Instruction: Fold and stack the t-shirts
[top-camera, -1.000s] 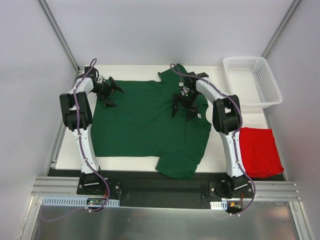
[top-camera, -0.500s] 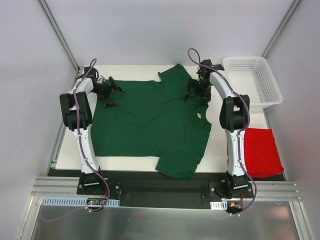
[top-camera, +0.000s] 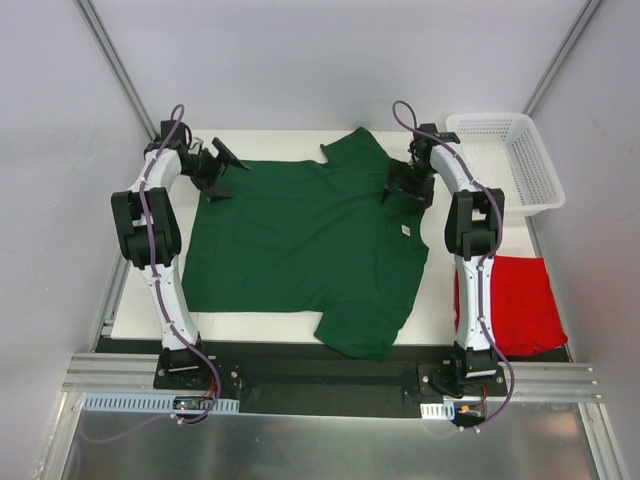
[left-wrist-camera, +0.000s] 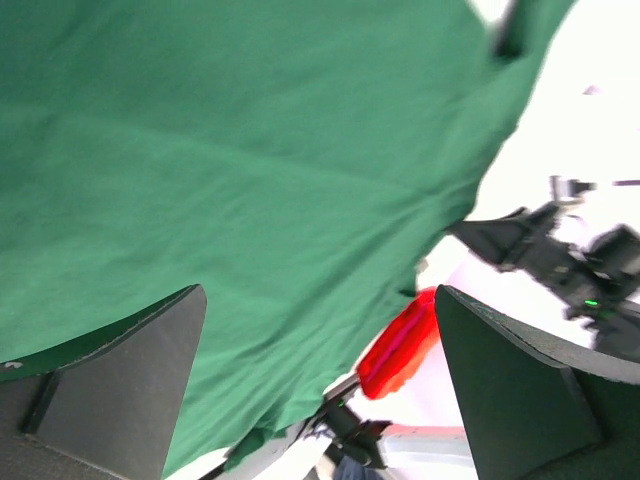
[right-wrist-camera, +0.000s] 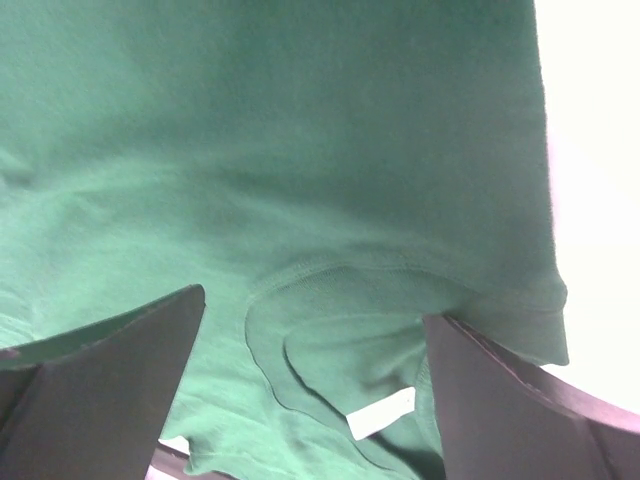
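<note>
Dark green fabric t-shirt (top-camera: 300, 250) lies spread flat on the white table (top-camera: 260, 326); left gripper (top-camera: 222, 172) at its far-left hem corner, fingers spread wide, gripping nothing; right gripper (top-camera: 405, 190) above the collar at far right, likewise wide apart and empty.

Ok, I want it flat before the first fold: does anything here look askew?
Yes. The dark green t-shirt is not fully on the white tabletop: its near sleeve laps over the front edge onto the black rail. Its collar is puckered too, white label showing.
</note>
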